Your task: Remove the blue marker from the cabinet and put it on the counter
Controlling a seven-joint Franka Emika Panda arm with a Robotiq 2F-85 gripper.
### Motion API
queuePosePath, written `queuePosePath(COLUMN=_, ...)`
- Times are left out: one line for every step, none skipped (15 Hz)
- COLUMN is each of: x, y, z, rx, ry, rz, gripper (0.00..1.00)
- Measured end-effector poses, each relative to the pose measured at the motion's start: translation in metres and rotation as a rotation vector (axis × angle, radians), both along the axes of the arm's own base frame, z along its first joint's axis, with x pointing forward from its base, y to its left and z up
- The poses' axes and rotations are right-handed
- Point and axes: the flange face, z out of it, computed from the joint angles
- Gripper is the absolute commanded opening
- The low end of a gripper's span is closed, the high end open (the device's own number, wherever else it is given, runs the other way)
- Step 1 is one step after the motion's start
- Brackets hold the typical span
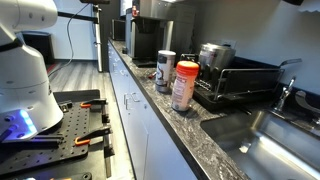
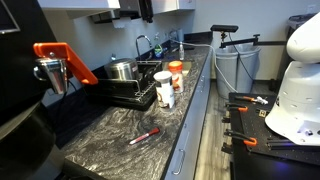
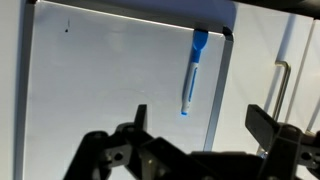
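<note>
A long counter (image 1: 195,130) of dark speckled stone runs from near to far along the wall, with white cabinet fronts (image 1: 135,125) beneath it. Across a narrow aisle, a white robot arm (image 1: 25,80) rises from a black perforated stand (image 1: 60,130). Both exterior views show the counter carrying a black dish rack (image 1: 240,82), a steel pot (image 1: 213,55) and an orange-lidded jar (image 1: 185,85) close to the front edge. A red pen (image 2: 143,136) lies on a bare near stretch of stone in an exterior view.

Neither exterior view shows the hand or the marker; only the wrist view does. There a white panel on the cabinet fills most of the frame. The blue marker (image 3: 192,72) hangs upright against it near its right edge, cap at the top. It is probably held by a magnet or clip, which would explain why it stays put on a vertical face. The hand (image 3: 198,118) sits low in that view, released and empty. Its two fingers are spread wide to either side below the marker and apart from the cabinet, seemingly lined up to close in on it. The marker has not yet left the cabinet.
</note>
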Motion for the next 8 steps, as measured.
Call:
queuePosePath(x=0.000, y=0.002, z=-0.001, rx=0.000, ry=-0.001, rz=0.000, gripper=1.00)
queuePosePath(x=0.001, y=0.006, z=-0.001, rx=-0.003, ry=-0.004, rz=-0.002, gripper=1.00)
queuePosePath(x=0.002, y=0.010, z=-0.003, rx=-0.009, ry=-0.009, rz=-0.007, gripper=1.00)
queuePosePath(x=0.004, y=0.015, z=-0.005, rx=-0.015, ry=-0.016, rz=-0.015, gripper=1.00)
queuePosePath(x=0.007, y=0.021, z=-0.008, rx=-0.018, ry=-0.024, rz=-0.028, gripper=1.00)
queuePosePath(x=0.010, y=0.025, z=-0.011, rx=-0.022, ry=-0.031, rz=-0.042, gripper=1.00)
queuePosePath(x=0.013, y=0.028, z=-0.015, rx=-0.026, ry=-0.039, rz=-0.059, gripper=1.00)
queuePosePath(x=0.016, y=0.028, z=-0.018, rx=-0.031, ry=-0.044, rz=-0.076, gripper=1.00)
